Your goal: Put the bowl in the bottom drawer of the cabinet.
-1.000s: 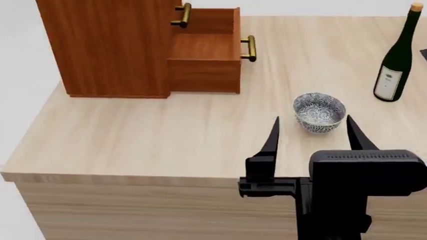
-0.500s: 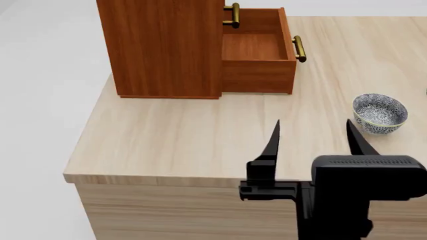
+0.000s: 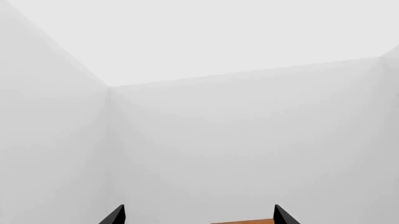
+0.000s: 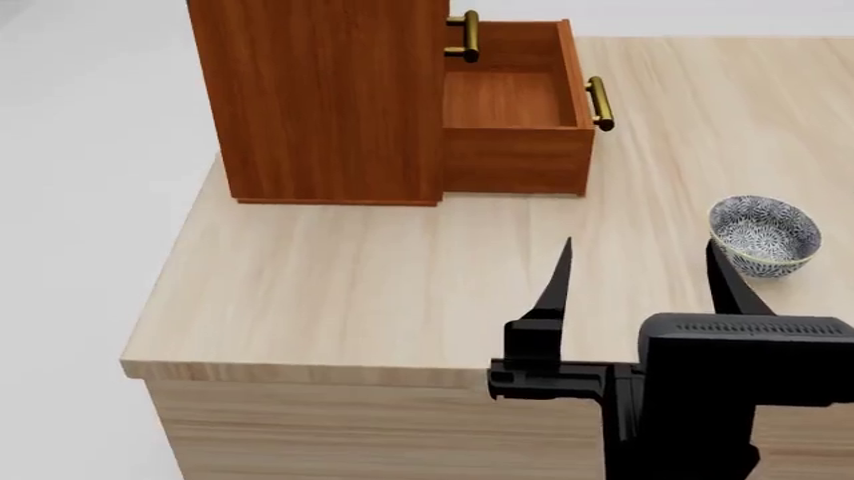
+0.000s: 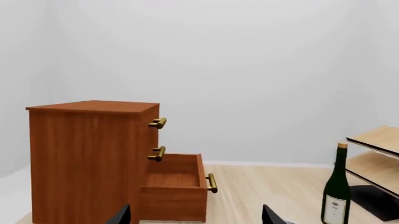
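Right gripper [image 4: 638, 275] gaping, empty; swing it over the bowl [image 4: 763, 234], pinch the rim, then drawer [image 4: 514, 100].

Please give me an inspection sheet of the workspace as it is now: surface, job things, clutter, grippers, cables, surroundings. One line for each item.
Surface: pale wooden table, flat, no spills seen.
Job's things: bowl upright on the table, not held; bottom drawer pulled open, nothing seen inside; cabinet stands on the table, upper drawers shut.
Clutter: green wine bottle upright, beside a pale wooden rack.
Grippers: right gripper open, holding nothing, near the table's front edge, short of the bowl; left gripper open, only its fingertips show.
Cables: nothing seen.
Surroundings: plain white walls and floor.
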You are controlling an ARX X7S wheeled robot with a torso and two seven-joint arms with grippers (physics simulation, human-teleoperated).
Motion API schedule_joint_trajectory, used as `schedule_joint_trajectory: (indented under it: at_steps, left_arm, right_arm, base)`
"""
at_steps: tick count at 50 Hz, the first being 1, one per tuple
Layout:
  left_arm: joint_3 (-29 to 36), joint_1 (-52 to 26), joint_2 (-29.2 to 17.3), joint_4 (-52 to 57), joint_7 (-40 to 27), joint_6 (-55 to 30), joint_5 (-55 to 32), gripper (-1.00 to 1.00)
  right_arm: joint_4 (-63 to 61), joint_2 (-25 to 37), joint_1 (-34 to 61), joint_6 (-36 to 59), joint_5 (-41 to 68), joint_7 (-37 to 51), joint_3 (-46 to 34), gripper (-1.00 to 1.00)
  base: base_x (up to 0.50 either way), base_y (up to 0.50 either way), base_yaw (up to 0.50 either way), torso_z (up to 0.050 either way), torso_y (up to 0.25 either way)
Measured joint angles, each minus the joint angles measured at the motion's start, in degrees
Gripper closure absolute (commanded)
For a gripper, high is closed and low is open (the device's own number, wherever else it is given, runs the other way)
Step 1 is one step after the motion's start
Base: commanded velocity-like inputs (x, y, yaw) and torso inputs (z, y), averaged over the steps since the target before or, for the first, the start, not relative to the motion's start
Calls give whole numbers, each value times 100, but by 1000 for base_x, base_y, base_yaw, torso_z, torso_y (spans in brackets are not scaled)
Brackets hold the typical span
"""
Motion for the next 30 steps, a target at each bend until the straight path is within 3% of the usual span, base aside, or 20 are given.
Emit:
schedule_joint_trajectory:
  at_steps: [30]
  left_arm:
    - [28,14,-15,-69,-30,104,-27,-100]
  right_arm:
    - [-4,47,-27,-50,59,59,-5,-100]
  base:
    - [242,0,0,0,0]
